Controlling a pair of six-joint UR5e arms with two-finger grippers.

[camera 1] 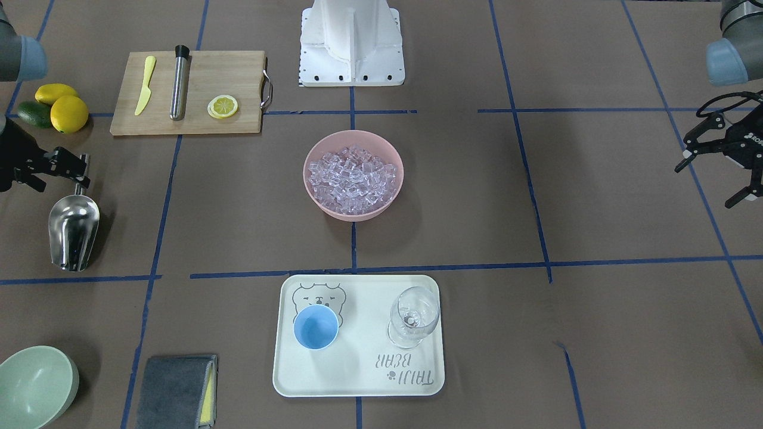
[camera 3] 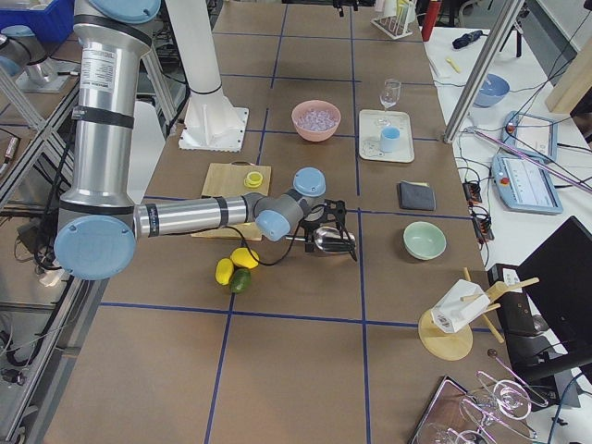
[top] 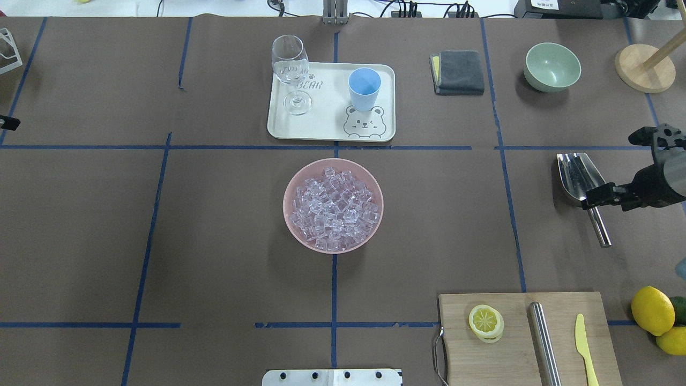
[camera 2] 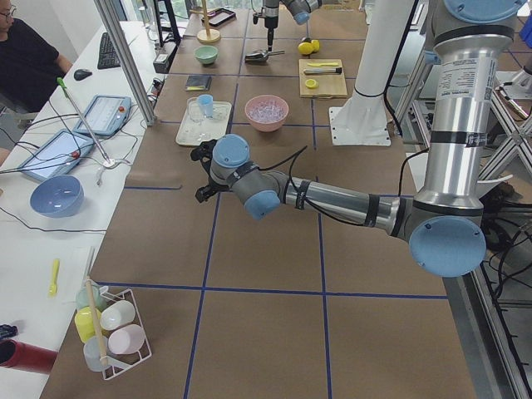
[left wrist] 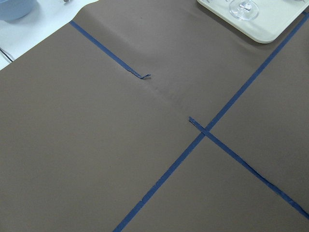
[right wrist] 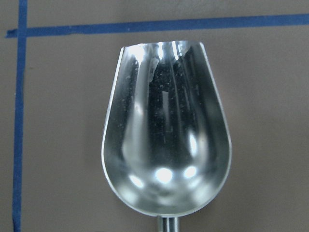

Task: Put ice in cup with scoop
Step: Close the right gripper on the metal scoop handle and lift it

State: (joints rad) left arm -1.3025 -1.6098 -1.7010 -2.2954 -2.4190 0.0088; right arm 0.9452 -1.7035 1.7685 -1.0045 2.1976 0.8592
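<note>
The steel scoop (camera 1: 73,229) lies flat on the table at the robot's right, trough pointing away from the robot; it fills the right wrist view (right wrist: 164,135) and is empty. My right gripper (camera 1: 56,174) hangs low over its rod handle and looks open, one finger beside the handle (top: 597,225). The ice (top: 333,209) fills a pink bowl (top: 289,187) at the table's middle. The light-blue cup (top: 364,88) stands upright and empty on a cream tray (top: 321,123). My left gripper (camera 1: 706,185) is open and empty, far off on the left side.
A clear wine glass (top: 290,64) stands on the tray next to the cup. A cutting board (top: 514,348) with a lemon slice, steel cylinder and yellow knife lies near the robot. Lemons (top: 651,310), a green bowl (top: 552,67) and a grey cloth (top: 458,72) sit on the right.
</note>
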